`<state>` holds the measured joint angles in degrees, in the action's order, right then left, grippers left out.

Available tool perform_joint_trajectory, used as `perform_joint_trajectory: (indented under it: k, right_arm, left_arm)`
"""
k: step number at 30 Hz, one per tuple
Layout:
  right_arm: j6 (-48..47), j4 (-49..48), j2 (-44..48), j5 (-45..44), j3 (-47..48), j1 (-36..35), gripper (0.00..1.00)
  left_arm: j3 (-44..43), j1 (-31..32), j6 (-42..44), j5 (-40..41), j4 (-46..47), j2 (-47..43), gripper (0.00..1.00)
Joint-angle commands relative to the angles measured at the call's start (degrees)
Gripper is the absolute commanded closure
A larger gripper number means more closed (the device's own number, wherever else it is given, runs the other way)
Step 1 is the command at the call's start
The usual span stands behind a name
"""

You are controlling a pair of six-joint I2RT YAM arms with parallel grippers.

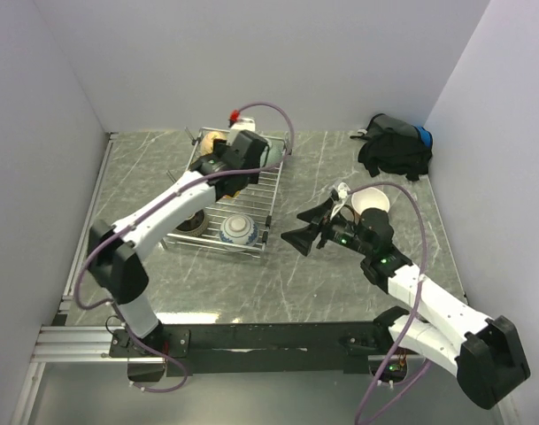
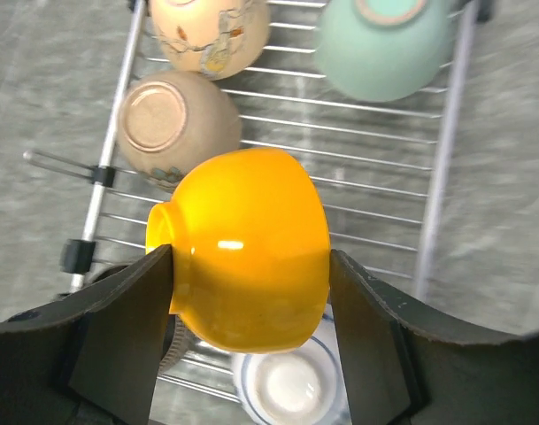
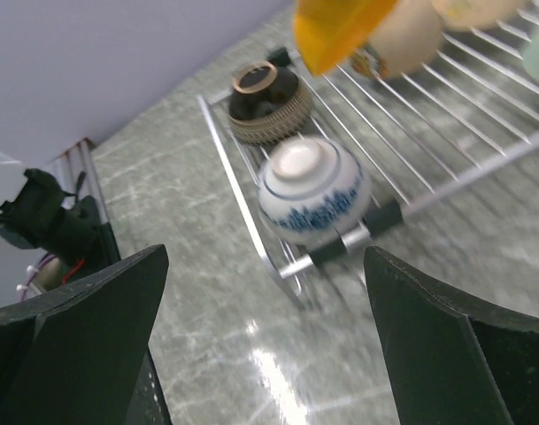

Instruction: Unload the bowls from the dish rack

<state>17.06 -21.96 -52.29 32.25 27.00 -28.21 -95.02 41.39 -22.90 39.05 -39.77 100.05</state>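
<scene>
Tan bowl (image 2: 176, 124) close beside yellow bowl (image 2: 242, 252), bare dish rack (image 2: 446, 159) wires opposite

Bright, even overhead light, soft faint shadows in the top view, small white glint on the yellow-orange bowl (image 2: 251, 266), glossy sheen on the marbled table (image 3: 278, 372), motion blur across the right wrist view, softened edges in the left wrist view

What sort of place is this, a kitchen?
Probably a robot test booth, not a kitchen: plain white walls box in a marbled table, the left arm and right arm are bolted to a rail at its near edge, and the dish rack of bowls looks like a practice prop.
</scene>
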Motion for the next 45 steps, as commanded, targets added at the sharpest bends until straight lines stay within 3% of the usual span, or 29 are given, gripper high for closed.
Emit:
perform_joint_trajectory:
  k: [1,12,24,27,31,32,34,35,37,39,40,42,43,45]
  right_arm:
    - [0.69,-15.03,-4.03,6.06,3.23,-0.89,0.00]
    - [-1.68,-24.45,-16.78,6.77,12.97,-3.96,0.00]
    - [-3.70,-21.73,-29.96,7.83,23.88,-4.40,0.05]
    - [-3.79,-21.29,-31.29,8.27,24.50,-4.40,0.11]
    - [-4.58,-19.45,-32.52,9.32,25.46,-4.84,0.32]
    - [-4.93,-18.40,-32.70,9.41,26.16,-5.10,0.46]
    - [-6.33,-16.38,-32.61,9.24,26.35,-5.19,0.62]
    - [-6.60,-16.19,-32.35,9.15,26.08,-5.28,0.78]
    - [-7.48,-14.45,-31.30,8.88,25.82,-5.37,0.99]
    - [-8.70,-12.86,-29.55,8.53,25.29,-5.28,1.00]
    - [-9.41,-11.20,-28.92,8.10,24.94,-5.19,1.00]
    - [-11.24,-8.91,-26.56,6.52,23.89,-5.37,1.00]
    - [-12.13,-5.41,-25.59,5.55,23.62,-5.28,1.00]
    - [-14.84,-0.66,-22.87,1.17,23.27,-5.28,1.00]
  left_arm:
    - [3.08,-1.83,-5.57,-9.33,6.98,-7.75,0.60]
    - [10.03,-2.80,-14.37,-20.84,14.45,-17.52,0.58]
    - [16.79,-2.89,-19.90,-26.83,21.83,-23.67,0.59]
    - [18.29,-2.89,-20.78,-27.88,23.24,-24.81,0.59]
    - [20.22,-2.89,-22.10,-28.94,24.91,-25.69,0.60]
    - [20.66,-2.89,-22.28,-29.38,25.52,-25.87,0.60]
    - [21.89,-2.89,-22.89,-29.90,26.84,-26.48,0.60]
    - [22.16,-2.89,-22.81,-30.17,26.94,-26.57,0.60]
    - [22.42,-2.89,-22.81,-30.35,26.94,-26.66,0.58]
    - [22.78,-2.89,-22.63,-30.35,26.76,-26.84,0.51]
    - [23.21,-2.89,-22.55,-30.35,26.76,-27.19,0.35]
    - [24.00,-2.89,-22.19,-30.00,27.20,-28.06,0.20]
    - [24.62,-2.89,-21.41,-29.39,27.11,-29.29,0.05]
    - [25.15,-2.89,-20.09,-28.42,26.68,-30.87,0.01]
